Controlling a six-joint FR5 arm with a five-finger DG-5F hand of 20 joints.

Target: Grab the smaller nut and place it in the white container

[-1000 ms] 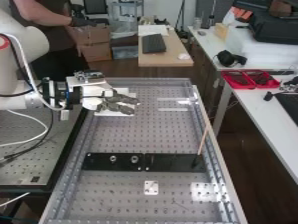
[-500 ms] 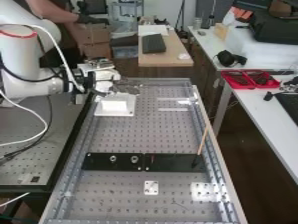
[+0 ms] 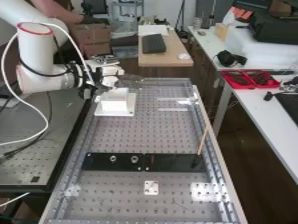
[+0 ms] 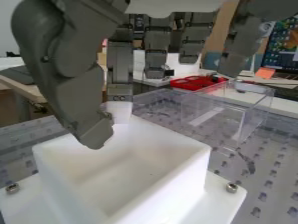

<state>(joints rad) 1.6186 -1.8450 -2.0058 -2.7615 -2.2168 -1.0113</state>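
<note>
At the far left of the perforated bench, the hand [image 3: 123, 81] is close above and behind the white container [image 3: 116, 103]. In the wrist view the hand [image 4: 83, 90] hangs over the corner and opening of the square white container [image 4: 206, 165], whose inner floor is partly visible with a tiny speck on it. On the flat black bar [image 3: 171, 162] stand the larger nut [image 3: 113, 159] and the bearing [image 3: 134, 159]. Whether anything is held cannot be made out.
A clear box [image 4: 229, 107] stands beside the container, close to the hand. A thin wooden stick [image 3: 203, 141] leans up from the black bar's right part. A small white plate [image 3: 151, 187] lies nearer. Red trays [image 3: 249, 79] are on the side table.
The arm has folded back and changed its pose. The hand has moved away from in front of the white container, now close above its far side. The parts on the bar have kept their places.
</note>
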